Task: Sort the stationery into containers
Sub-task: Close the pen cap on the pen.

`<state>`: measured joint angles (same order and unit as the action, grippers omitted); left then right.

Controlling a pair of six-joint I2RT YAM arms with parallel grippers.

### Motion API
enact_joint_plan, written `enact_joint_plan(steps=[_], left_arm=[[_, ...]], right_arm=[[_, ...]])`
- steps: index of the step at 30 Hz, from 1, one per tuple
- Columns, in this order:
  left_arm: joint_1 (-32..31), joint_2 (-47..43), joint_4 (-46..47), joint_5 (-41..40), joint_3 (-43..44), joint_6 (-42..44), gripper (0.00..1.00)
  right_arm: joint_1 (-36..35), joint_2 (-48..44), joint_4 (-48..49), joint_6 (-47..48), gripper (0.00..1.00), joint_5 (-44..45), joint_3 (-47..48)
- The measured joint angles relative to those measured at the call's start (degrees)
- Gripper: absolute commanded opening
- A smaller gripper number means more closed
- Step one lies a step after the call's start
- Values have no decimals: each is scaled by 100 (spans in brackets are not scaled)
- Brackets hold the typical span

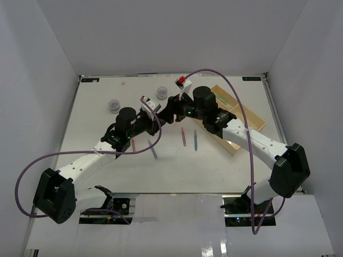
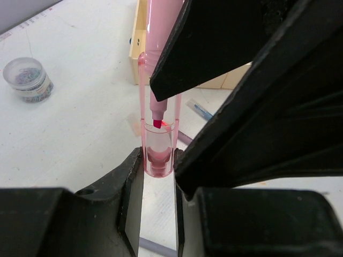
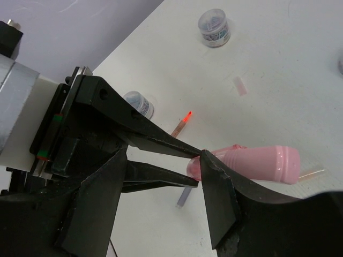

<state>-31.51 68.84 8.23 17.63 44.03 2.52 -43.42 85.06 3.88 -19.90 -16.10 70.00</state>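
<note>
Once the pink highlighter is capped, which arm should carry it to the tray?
Probably right. The right hand holds the pink highlighter, and the beige tray lies on the right side; the left hand pinches only the cap.

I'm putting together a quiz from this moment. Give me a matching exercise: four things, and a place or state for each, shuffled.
Things:
1 pink highlighter
2 clear cap
3 round tub
4 tray

Places or states:
A beige, on the right side of the table
B pinched in the left gripper
C its tip inside the cap
D grey, upright on the bare table

Pairs: 1-C, 2-B, 3-D, 4-A
</note>
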Motion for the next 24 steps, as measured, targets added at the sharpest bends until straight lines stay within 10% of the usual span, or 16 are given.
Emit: enact_joint_plan(steps=[24], left_arm=[[-13, -570, 1749, 9, -901, -297, 12]], right_arm=[[-98, -1408, -1620, 772, 70, 1318, 693]])
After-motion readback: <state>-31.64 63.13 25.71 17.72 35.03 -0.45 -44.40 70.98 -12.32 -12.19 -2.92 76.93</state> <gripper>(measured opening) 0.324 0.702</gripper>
